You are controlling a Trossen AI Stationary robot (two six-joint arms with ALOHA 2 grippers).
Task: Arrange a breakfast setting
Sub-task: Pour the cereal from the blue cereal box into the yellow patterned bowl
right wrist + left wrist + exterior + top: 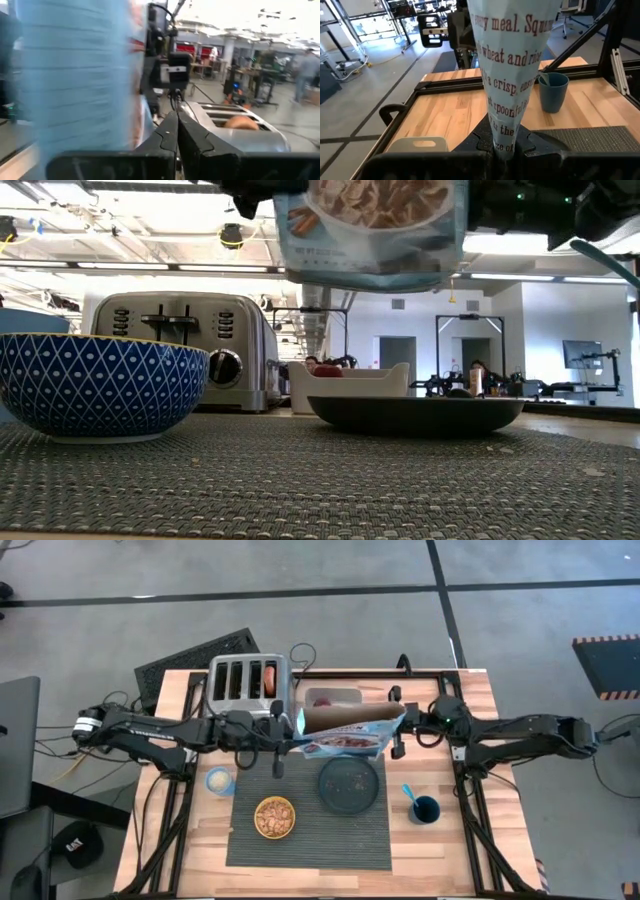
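High view shows the left gripper (290, 730) clamped on one end of the blue cereal box (345, 732) and the right gripper (397, 726) closed at the other end, the box in the air above the ribbed placemat (305, 835) holding the cereal-filled bowl (274, 817) and dark plate (349, 784).

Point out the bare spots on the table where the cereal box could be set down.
Free: the placemat strip in front of the plate, right of the bowl; and bare wood in front of the cup. Crowded: the back edge, with the toaster and white tray.
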